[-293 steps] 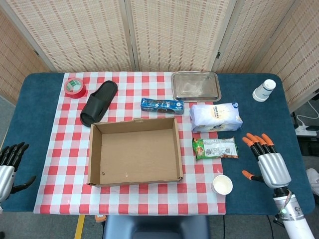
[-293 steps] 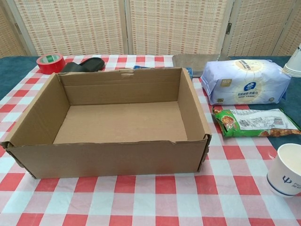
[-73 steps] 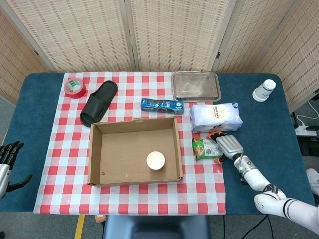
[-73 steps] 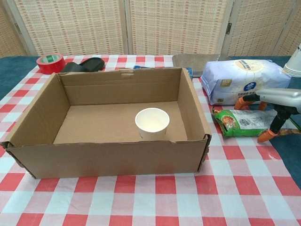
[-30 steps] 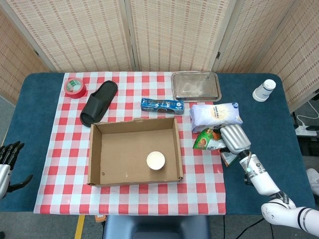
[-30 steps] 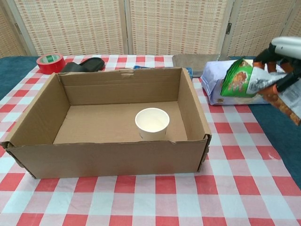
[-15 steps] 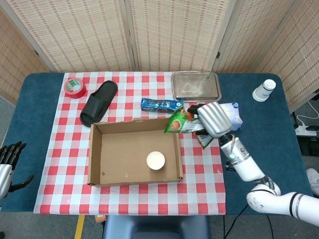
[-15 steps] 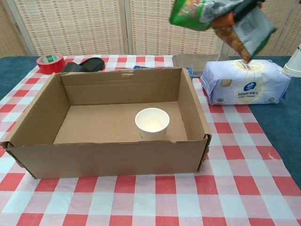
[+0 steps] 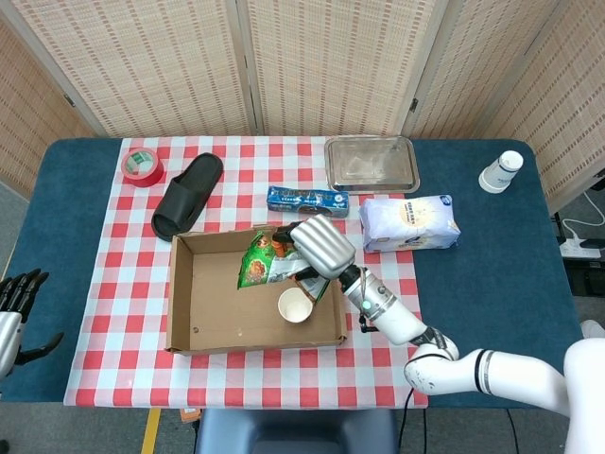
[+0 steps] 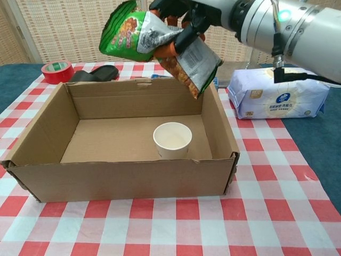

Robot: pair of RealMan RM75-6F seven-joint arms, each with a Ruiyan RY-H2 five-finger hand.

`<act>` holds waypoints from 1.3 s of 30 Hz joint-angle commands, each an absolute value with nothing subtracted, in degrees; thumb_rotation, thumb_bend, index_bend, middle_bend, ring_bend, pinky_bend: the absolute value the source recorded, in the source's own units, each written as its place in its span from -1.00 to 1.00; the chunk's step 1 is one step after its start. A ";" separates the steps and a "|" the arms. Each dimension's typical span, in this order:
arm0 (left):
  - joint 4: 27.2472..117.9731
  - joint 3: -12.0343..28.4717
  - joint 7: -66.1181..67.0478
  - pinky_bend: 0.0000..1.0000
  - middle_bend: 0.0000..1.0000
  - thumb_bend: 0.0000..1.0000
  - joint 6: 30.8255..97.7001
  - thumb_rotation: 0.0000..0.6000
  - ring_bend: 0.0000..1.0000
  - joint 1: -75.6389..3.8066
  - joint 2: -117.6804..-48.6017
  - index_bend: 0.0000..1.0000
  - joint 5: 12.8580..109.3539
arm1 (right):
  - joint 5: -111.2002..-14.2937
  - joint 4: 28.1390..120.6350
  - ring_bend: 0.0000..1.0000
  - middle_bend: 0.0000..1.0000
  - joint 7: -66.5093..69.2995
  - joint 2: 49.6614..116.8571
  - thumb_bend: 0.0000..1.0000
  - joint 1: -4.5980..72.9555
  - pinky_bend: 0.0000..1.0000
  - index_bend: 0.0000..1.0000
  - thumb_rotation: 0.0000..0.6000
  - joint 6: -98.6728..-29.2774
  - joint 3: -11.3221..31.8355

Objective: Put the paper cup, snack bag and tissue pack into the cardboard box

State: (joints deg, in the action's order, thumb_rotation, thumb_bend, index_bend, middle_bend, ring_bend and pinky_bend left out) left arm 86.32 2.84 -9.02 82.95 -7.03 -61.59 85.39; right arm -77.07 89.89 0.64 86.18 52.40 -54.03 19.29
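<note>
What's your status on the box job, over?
Right robot hand holds snack bag above cardboard box; left robot hand idle, open. Paper cup in box. Tissue pack on table. Drop path clear.

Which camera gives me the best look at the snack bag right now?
Chest view: the snack bag fills the upper frame, folded in the right hand above the cardboard box. Head view shows it smaller, partly under the hand, over the box.
</note>
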 commanded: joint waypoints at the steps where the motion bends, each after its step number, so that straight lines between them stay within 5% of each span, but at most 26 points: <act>1: 86.32 2.79 -9.06 -1.00 -1.00 -0.55 82.87 1.00 -1.00 -7.06 -61.57 -1.00 85.44 | -75.22 90.17 -0.06 0.02 5.11 84.63 -0.79 54.43 0.54 0.05 1.00 -47.37 18.45; 2: 86.34 2.78 -9.05 -1.00 -1.00 -0.55 82.82 1.00 -1.00 -7.09 -61.53 -1.00 85.46 | -74.67 90.33 -0.21 -0.09 5.99 83.91 -0.90 54.96 0.42 -0.12 1.00 -45.39 18.25; 5: 86.33 2.71 -9.09 -1.00 -1.00 -0.55 82.75 1.00 -1.00 -7.11 -61.47 -1.00 85.54 | -73.03 90.74 -0.92 -0.68 7.46 82.02 -1.00 56.52 -0.41 -0.87 1.00 -40.49 17.87; 8: 86.23 2.78 -9.29 -1.00 -1.00 -0.55 82.88 1.00 -1.00 -7.06 -61.47 -1.00 85.48 | -72.78 90.85 -1.00 -0.93 8.82 81.45 -1.00 57.13 -0.68 -1.00 1.00 -39.12 17.81; 17: 85.79 2.70 -9.66 -1.00 -1.00 -0.55 82.77 1.00 -1.00 -7.10 -61.54 -1.00 85.58 | -73.63 91.04 -1.00 -1.00 7.55 78.88 -1.00 56.40 -0.76 -1.00 1.00 -41.69 17.25; 29: 86.31 2.54 -8.50 -1.00 -1.00 -0.55 82.57 1.00 -1.00 -7.27 -61.77 -1.00 85.78 | -63.14 91.22 -1.00 -1.00 -12.05 70.25 -1.00 48.94 -0.78 -1.00 1.00 -53.16 14.73; 39: 86.42 2.63 -8.16 -1.00 -1.00 -0.55 82.46 1.00 -1.00 -7.31 -61.80 -1.00 85.49 | -58.83 85.53 -1.00 -1.00 -14.45 68.89 -1.00 47.61 -1.00 -1.00 1.00 -49.11 11.76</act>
State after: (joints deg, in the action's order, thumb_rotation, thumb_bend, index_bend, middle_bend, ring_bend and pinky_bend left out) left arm 86.42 2.64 -8.15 82.46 -7.30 -61.81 85.47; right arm -59.61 86.54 -14.34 68.93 47.77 -50.05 12.27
